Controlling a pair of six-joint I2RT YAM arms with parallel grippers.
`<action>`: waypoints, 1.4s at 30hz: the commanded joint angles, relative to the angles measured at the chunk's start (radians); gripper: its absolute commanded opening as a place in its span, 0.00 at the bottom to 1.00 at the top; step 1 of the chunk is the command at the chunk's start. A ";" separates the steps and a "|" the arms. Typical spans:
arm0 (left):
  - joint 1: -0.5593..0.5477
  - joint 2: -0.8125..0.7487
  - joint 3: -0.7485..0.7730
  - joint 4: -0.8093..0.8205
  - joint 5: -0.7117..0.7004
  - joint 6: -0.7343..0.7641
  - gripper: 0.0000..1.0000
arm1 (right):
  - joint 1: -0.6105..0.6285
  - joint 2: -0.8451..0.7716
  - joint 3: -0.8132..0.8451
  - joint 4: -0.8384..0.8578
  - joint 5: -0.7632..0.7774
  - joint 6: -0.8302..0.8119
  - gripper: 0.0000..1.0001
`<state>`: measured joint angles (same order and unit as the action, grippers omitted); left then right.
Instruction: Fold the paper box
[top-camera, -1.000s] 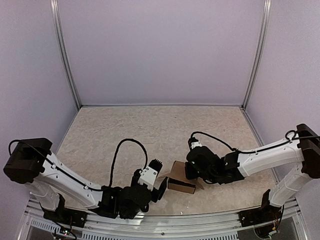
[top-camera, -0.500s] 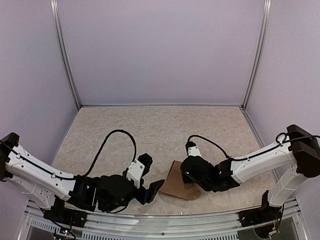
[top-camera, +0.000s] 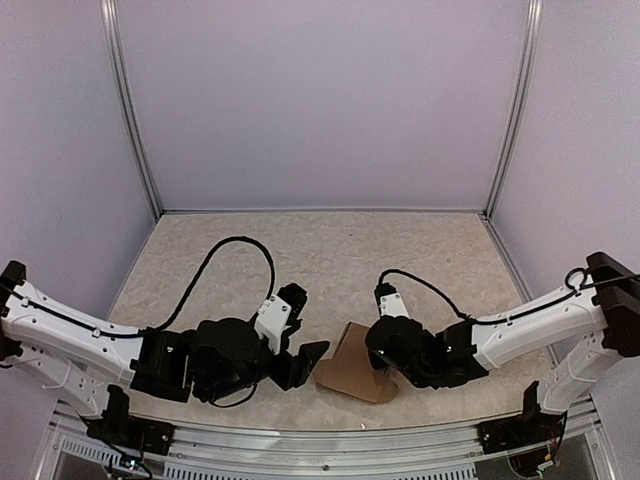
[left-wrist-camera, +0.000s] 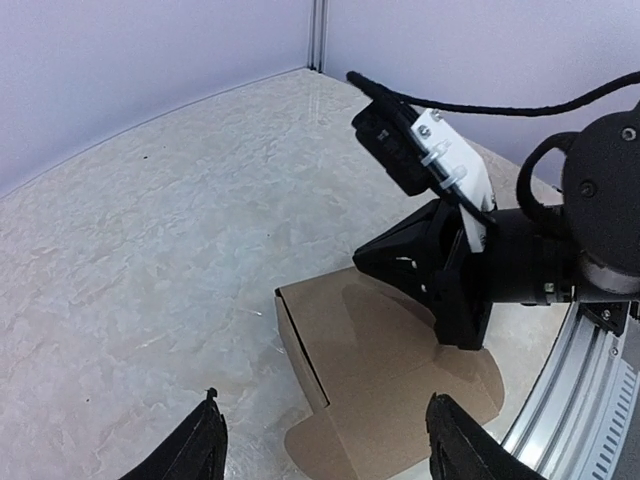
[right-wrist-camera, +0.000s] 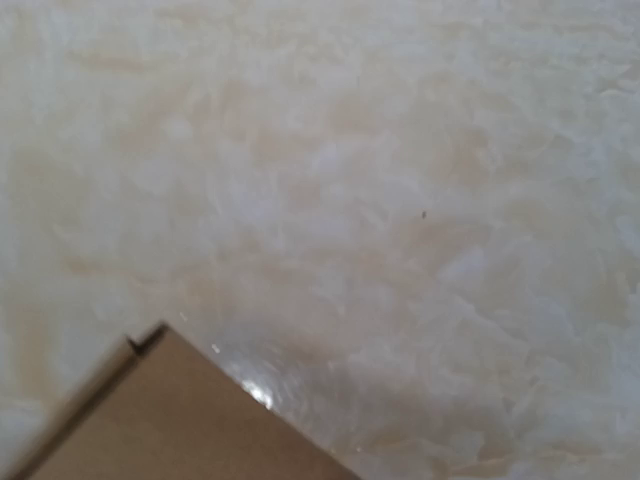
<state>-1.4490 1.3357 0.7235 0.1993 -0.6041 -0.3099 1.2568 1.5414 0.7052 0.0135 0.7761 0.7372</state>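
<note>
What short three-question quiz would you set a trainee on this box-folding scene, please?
1. True or false: the left gripper is shut on the paper box.
2. Where does the box lie? A: near the front edge of the table. B: against the back wall. C: in the far left corner.
3. Fill in: the right wrist view shows only one ___ of the box.

Key: 1 false, its fingers are spread wide apart. 2 A. 3 corner.
</note>
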 joint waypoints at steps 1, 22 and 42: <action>0.064 -0.008 0.032 -0.046 0.097 -0.010 0.66 | 0.012 -0.116 -0.007 -0.068 -0.004 -0.021 0.11; 0.372 0.203 0.080 0.056 0.718 -0.142 0.73 | -0.156 -0.413 -0.186 -0.232 -0.479 0.195 0.79; 0.432 0.455 0.144 0.160 0.934 -0.317 0.56 | -0.238 -0.348 -0.346 0.178 -0.727 0.424 0.62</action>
<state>-1.0275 1.7607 0.8509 0.3359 0.2932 -0.5877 1.0283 1.1576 0.3759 0.0738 0.1093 1.1011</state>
